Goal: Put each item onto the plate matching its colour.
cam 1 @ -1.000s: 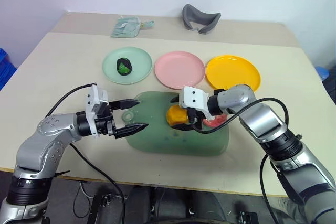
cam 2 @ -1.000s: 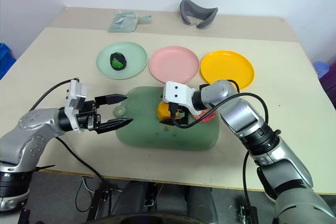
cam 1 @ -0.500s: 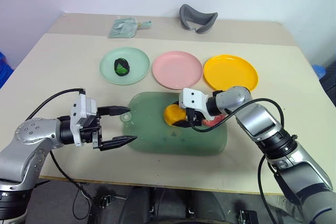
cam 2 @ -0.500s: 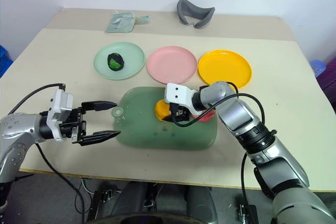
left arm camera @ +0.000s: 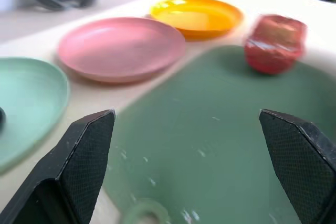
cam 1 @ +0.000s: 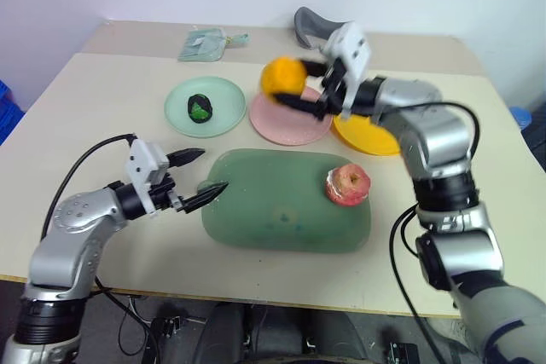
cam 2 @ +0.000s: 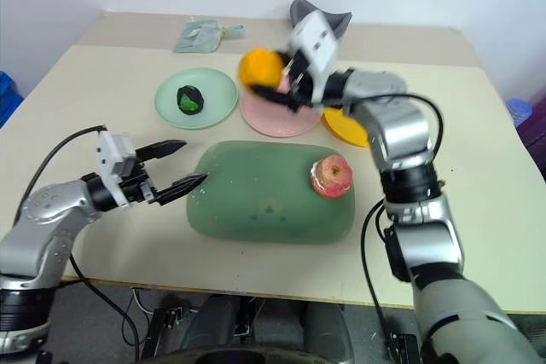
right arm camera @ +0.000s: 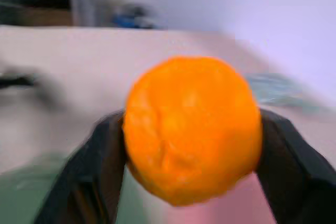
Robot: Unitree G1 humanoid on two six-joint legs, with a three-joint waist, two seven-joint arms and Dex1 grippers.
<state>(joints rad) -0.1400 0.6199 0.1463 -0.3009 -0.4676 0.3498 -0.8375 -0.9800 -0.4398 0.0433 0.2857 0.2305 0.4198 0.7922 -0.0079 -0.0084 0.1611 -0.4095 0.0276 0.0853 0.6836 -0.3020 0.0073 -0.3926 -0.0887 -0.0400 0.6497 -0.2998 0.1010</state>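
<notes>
My right gripper clamps the orange lump aloft, apparently above the pink plate toward the table's far edge. My left gripper gapes wide, empty, beside the green mat.

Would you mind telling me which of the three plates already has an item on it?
The mint green plate: the dark green lump sits on it. The pink plate and orange-yellow plate are bare.

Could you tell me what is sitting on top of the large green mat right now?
Only the pink-red apple rests on the green mat, near its right end.
</notes>
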